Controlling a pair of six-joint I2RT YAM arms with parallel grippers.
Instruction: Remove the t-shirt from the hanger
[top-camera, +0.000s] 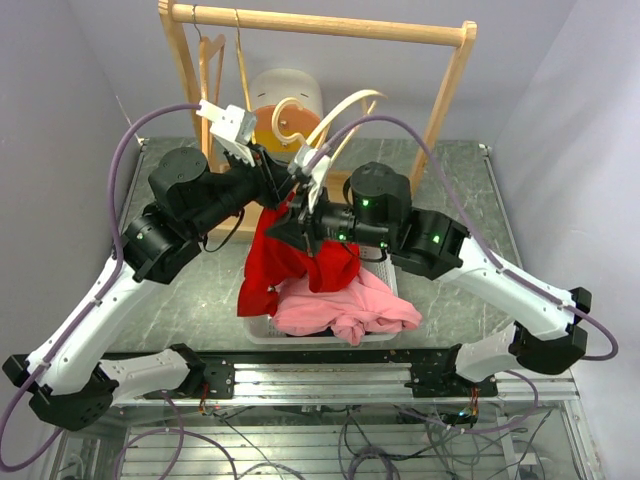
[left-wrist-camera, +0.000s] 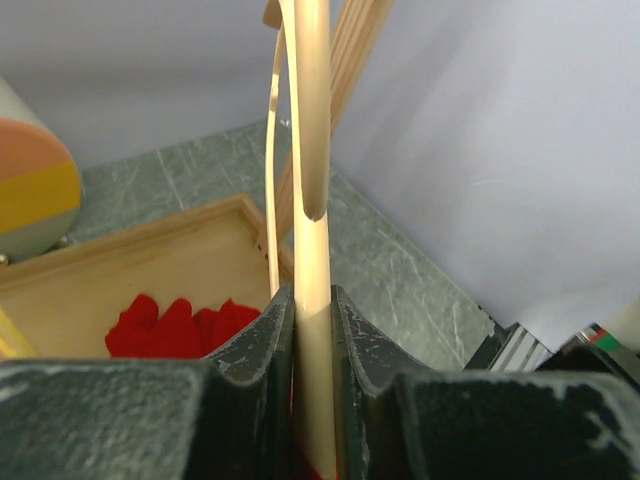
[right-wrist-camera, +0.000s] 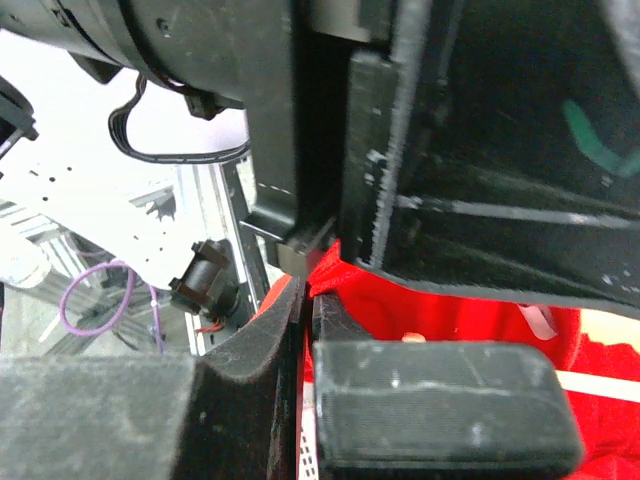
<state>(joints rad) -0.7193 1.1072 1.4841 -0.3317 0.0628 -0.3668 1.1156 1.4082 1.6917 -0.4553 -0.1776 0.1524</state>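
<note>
The left claw (left-wrist-camera: 312, 330) is clenched on the pale wooden hanger (left-wrist-camera: 312, 200), pinching one of its bars between both jaws. The right claw (right-wrist-camera: 308, 300), just under the hanger, is squeezed shut on what looks like a thin fold of the red t-shirt (top-camera: 290, 255). The shirt droops in a bunch below the hanger, and I can't tell how much of it is hooked over the wood. My worry is that pinch: it looks shallow, so a quick tug could let the cloth slide out and leave the shirt dangling. If the collar is caught on the hanger's arm, pulling could instead twist the bar in the left claw or stretch the fabric. The two arms are also crowded close under the hanger, so a wide swing might knock them together. If the shirt drops, it should land in the basket (top-camera: 260, 328) beneath the hanger.
</note>
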